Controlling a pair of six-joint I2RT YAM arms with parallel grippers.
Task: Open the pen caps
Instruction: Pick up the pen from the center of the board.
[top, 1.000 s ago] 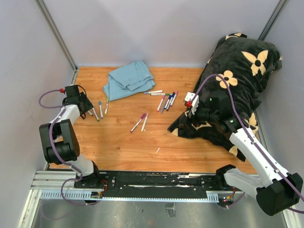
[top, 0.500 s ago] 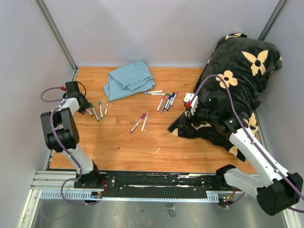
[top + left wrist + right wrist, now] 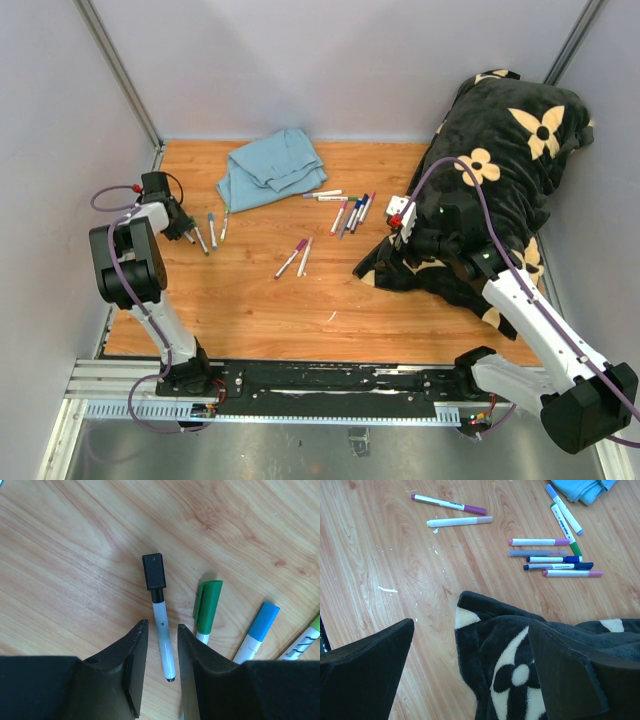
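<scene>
**Left wrist view.** The left fingers (image 3: 141, 640) stand narrowly spread, one on each side of a white marker barrel (image 3: 163, 645) lying flat on the desk (image 3: 60, 555). Whether they touch the barrel cannot be told. The black cap (image 3: 153, 571) is seated on this barrel, ahead of the fingertips. Just to its right lie a green cap (image 3: 210, 600) and a blue cap (image 3: 264, 621), each on its own barrel. The overhead view gives less of this detail. It shows that this group lies near the desk's left edge, close to the side wall.

**Right wrist view.** The right fingers (image 3: 402, 632) are spread wide and hold nothing, above the hem of the black flowered blanket (image 3: 520, 650). Beyond it lies a cluster of markers (image 3: 555, 560) near the blue cloth (image 3: 585, 487). A pair of markers (image 3: 452, 512) lies well apart from that cluster.

**Overhead view.** Bare wood runs from that pair to the desk's near edge. The blanket covers the right side.
</scene>
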